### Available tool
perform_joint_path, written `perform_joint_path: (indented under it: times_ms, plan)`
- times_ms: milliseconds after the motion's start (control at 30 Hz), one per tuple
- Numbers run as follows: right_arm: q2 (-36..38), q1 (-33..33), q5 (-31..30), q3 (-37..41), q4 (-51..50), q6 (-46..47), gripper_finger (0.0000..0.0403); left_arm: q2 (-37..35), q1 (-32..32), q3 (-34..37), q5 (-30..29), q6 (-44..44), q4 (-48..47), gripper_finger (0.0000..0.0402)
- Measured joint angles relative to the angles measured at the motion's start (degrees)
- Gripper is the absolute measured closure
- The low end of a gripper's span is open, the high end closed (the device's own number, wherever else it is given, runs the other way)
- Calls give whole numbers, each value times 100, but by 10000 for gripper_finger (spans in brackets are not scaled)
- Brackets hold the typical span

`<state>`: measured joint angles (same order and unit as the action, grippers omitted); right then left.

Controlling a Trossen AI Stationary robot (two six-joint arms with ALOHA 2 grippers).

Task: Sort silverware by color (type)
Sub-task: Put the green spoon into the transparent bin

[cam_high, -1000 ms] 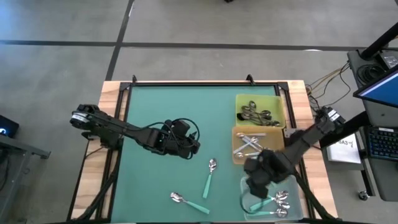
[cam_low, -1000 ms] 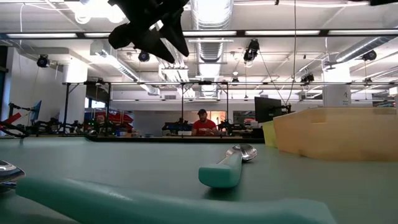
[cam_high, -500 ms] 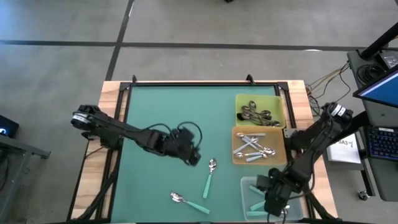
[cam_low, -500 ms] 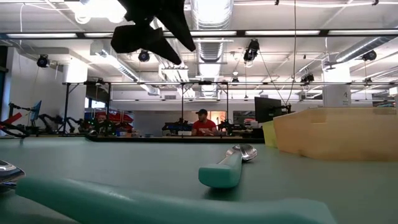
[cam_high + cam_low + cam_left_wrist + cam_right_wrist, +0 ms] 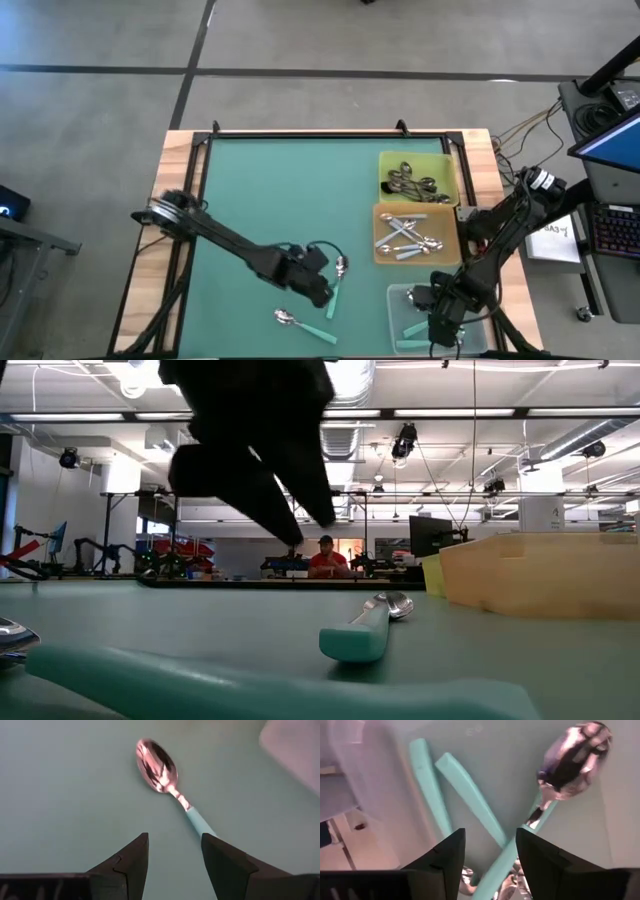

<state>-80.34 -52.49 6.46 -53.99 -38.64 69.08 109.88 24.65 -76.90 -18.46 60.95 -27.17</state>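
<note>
Spoons: one teal-handled spoon (image 5: 337, 283) lies mid-table, another (image 5: 303, 323) near the front edge. Left gripper (image 5: 318, 290) hangs above the first, jaws part open, empty. Right gripper (image 5: 441, 322), parted and empty, hovers over teal spoons in the clear tray (image 5: 398, 296). Open mat (image 5: 270, 190) behind.

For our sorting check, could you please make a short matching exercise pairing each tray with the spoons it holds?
Things:
1. yellow tray
2. orange tray
3. clear tray

Contents:
A. teal-handled spoons
B. dark-handled spoons
C. light blue-handled spoons

Pairs: 1-B, 2-C, 3-A
</note>
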Motion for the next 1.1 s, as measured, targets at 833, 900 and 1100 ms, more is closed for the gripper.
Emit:
perform_joint_path:
  times_ms: [833, 900, 1100]
  plan:
    - [4, -13, 262, -14, -47, -160, 260, 3516, 29, -5764, -389, 997, -4716, 237]
    - [4, -13, 263, -14, -46, -161, 262, 3522, 57, -5760, -298, 1209, -4667, 237]
    - [7, -13, 268, -14, -46, -168, 263, 3540, 70, -5732, -190, 1737, -4545, 237]
